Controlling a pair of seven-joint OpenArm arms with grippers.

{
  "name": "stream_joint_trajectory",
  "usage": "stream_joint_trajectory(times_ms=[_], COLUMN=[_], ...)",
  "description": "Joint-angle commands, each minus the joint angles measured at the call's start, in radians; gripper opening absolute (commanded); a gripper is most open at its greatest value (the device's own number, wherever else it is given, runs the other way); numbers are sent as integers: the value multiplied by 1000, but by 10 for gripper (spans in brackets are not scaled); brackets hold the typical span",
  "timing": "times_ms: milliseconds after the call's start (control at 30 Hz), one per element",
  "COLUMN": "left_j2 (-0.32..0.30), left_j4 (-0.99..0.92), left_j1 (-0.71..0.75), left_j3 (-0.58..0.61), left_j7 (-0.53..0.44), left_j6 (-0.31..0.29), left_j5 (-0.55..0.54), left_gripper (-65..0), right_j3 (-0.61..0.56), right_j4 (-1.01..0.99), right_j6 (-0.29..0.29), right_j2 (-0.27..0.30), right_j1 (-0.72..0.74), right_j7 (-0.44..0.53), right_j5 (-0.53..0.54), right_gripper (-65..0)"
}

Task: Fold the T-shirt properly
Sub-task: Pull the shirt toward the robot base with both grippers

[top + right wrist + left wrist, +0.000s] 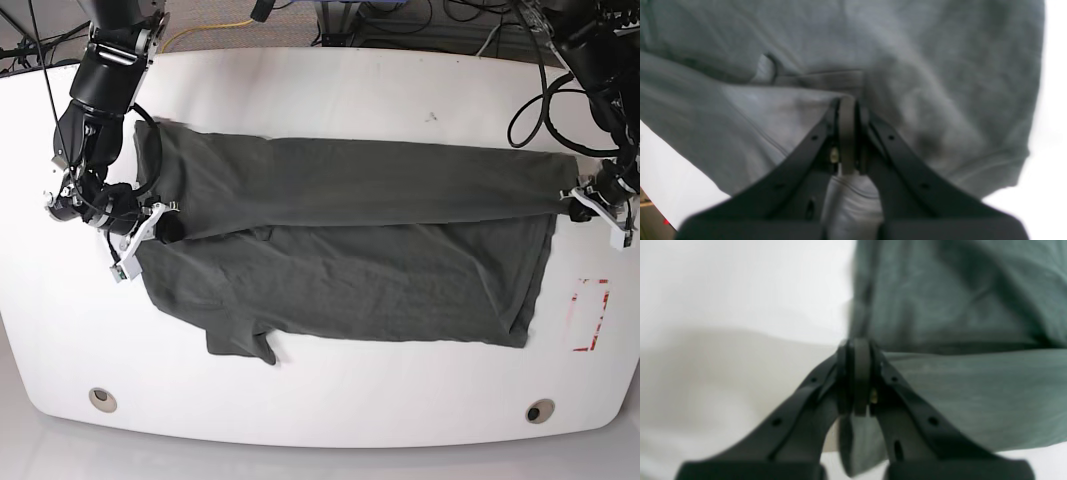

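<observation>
The dark charcoal-grey T-shirt [350, 235] lies wide across the white table [330, 90], its far half folded toward the near half. A sleeve [240, 340] sticks out at the front left. My left gripper [582, 208], at the right in the base view, is shut on the shirt's right edge; in the left wrist view [855, 350] the jaws pinch a fold of cloth [957, 323]. My right gripper [163, 228], at the left in the base view, is shut on the shirt's left end; the right wrist view [847, 105] shows it gripping cloth [923, 66] near a seam.
A red rectangle outline [588, 315] is marked on the table at the right. Two round fittings [100, 397] [540, 411] sit near the front edge. Cables [440, 35] run behind the table's far edge.
</observation>
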Motion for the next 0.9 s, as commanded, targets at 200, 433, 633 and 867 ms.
stream_joint_trajectory(times_ms=[200,433,633,867], left_j2=[-79,-79,-79,-76], left_j4=[-89,-86,-75,104], left_j1=[-104,-139,-140,12], left_j3=[106,95,100,152], left_j7=[-22,-22,-14,-31], left_j6=[-2,0,-3,-3], left_j5=[-18,-21,-23,-20], left_gripper=[-435,-253,-253,-253], right_j3=[5,11,13,56], right_j4=[-61,-9,149,267], right_j6=[1,1,1,1], right_j2=[59,95,109,105], right_j1=[34,4,-87,-225], right_j7=[62,60,60,63], right_j5=[15,21,15,15], right_gripper=[-358,-241,-241,-239])
